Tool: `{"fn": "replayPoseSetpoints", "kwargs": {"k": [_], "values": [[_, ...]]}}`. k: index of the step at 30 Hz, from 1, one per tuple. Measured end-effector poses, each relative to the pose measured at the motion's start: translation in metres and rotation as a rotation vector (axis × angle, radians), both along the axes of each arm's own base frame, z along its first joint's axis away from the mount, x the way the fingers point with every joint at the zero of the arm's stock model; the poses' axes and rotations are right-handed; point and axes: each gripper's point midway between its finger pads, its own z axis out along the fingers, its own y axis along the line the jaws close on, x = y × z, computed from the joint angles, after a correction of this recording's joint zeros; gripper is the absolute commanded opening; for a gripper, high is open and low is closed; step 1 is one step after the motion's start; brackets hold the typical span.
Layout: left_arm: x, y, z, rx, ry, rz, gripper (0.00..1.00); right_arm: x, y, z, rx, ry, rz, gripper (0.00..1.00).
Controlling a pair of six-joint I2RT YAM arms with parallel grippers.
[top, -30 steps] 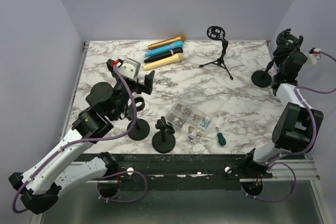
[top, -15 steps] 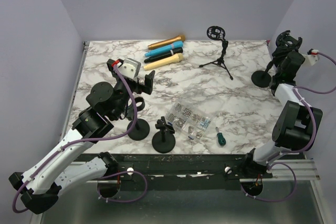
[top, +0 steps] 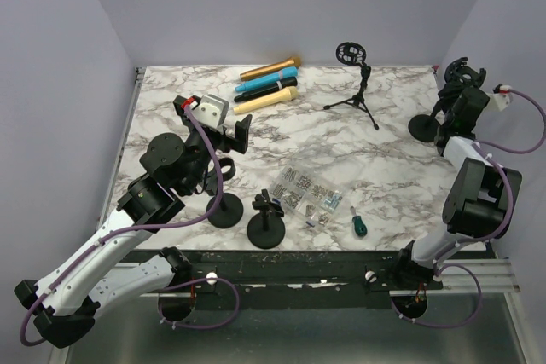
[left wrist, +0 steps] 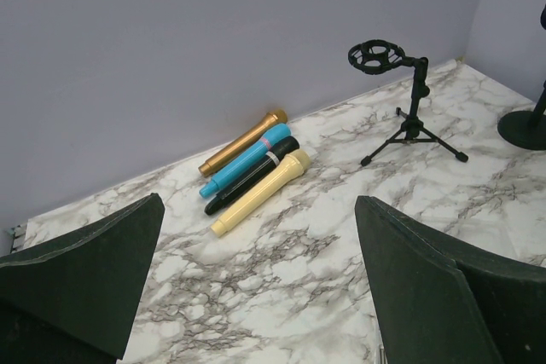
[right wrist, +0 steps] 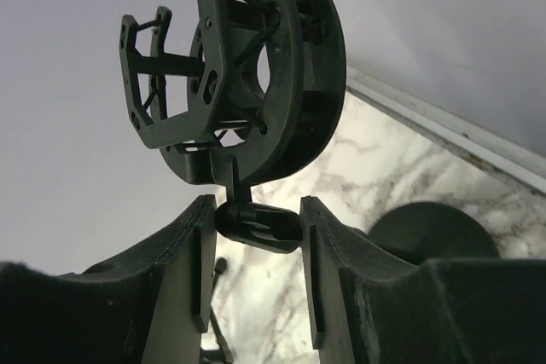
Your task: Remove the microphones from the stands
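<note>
Several microphones lie side by side at the back of the table: orange (top: pixel 271 67), blue (top: pixel 266 81), black (top: pixel 266 91) and cream (top: pixel 266 100). No microphone sits in any stand. At the far right stands a round-base stand (top: pixel 424 128) with an empty ring-shaped shock mount (right wrist: pixel 247 66). My right gripper (right wrist: pixel 256 223) is shut on the black swivel joint just below that mount. My left gripper (left wrist: pixel 258 199) hangs open above the table's left middle. It faces the microphones (left wrist: pixel 256 193) and holds nothing.
A tripod stand (top: pixel 358 83) with an empty mount stands at the back centre. Two short round-base stands (top: pixel 226 209) (top: pixel 267 223) sit near the front left. Beside them lie a clear bag of screws (top: pixel 311 196) and a green-handled screwdriver (top: pixel 358 223).
My right wrist has moved down slightly, with the stand's mount still in its grip. The left arm has not moved.
</note>
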Motion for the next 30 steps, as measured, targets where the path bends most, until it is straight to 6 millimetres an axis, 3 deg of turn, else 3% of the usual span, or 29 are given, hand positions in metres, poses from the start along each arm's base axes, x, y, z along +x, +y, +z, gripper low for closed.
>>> {"fn": "replayPoseSetpoints", "kwargs": {"k": [3,11,16,18,24,27,30], "values": [[0.000,0.000,0.000,0.000,0.000,0.000,0.98,-0.003,0.001,-0.026,0.027,0.068,-0.003,0.34],[0.000,0.000,0.000,0.000,0.000,-0.001,0.98,-0.001,0.000,-0.027,0.020,0.066,-0.007,0.38],[0.000,0.000,0.000,0.000,0.000,-0.001,0.98,0.000,-0.001,-0.025,0.010,0.091,-0.001,0.68],[0.000,0.000,0.000,0.000,0.000,-0.001,0.99,-0.005,0.000,-0.037,0.008,0.148,0.005,0.78],[0.000,0.000,0.000,0.000,0.000,-0.002,0.98,-0.025,0.009,-0.073,0.013,0.332,0.032,0.87],[0.000,0.000,0.000,0.000,0.000,-0.002,0.98,-0.032,0.016,-0.066,-0.002,0.352,0.049,0.88],[0.000,0.000,0.000,0.000,0.000,-0.002,0.99,-0.039,0.028,-0.046,-0.031,0.324,0.068,0.88]]}}
